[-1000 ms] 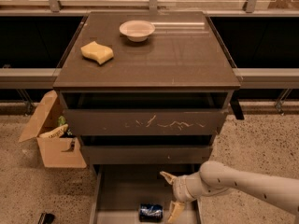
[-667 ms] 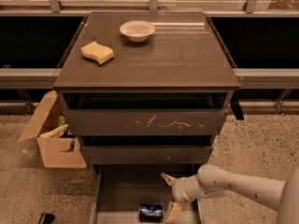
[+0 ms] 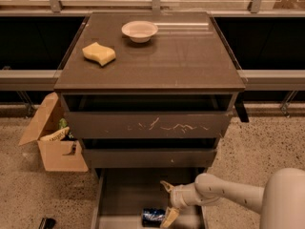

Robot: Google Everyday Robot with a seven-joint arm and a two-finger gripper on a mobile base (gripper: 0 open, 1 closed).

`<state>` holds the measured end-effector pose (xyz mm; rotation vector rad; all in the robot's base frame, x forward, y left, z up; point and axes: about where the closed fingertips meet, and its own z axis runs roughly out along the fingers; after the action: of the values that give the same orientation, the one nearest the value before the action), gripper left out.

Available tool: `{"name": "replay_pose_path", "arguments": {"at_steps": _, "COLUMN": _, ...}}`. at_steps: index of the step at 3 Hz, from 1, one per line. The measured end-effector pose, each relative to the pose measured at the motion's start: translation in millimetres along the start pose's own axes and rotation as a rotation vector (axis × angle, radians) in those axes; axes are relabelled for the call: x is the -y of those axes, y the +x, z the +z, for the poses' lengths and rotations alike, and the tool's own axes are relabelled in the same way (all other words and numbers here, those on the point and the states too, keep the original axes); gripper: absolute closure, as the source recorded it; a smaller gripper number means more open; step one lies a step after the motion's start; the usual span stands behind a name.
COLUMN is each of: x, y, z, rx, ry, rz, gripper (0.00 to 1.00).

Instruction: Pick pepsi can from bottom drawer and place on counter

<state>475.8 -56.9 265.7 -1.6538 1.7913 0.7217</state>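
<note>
While over one bottom drawer (image 3: pixel 125 194), one gripper (image 3: pixel 167 202) beside one pepsi can (image 3: pixel 152 217)

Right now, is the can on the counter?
No, the can lies in the bottom drawer, with the gripper beside it.

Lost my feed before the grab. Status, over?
Gripper open, over open bottom drawer. Pepsi can on its side beside gripper, not gripped. Nothing between them. Sponge and bowl sit on counter.
</note>
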Motion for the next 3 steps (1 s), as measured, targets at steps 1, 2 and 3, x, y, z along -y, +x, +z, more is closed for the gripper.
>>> {"name": "replay_pose_path", "arguments": {"at_steps": 1, "x": 3, "y": 18, "z": 35, "rx": 0.031, "ry": 0.006, "rz": 0.058, "gripper": 0.0}}
{"name": "replay_pose_path", "arguments": {"at_steps": 2, "x": 4, "y": 20, "z": 38, "rx": 0.021, "ry": 0.002, "rz": 0.056, "gripper": 0.0}}
{"name": "replay_pose_path", "arguments": {"at_steps": 3, "x": 6, "y": 34, "z": 57, "rx": -0.044, "ry": -0.027, "rz": 0.042, "gripper": 0.0}}
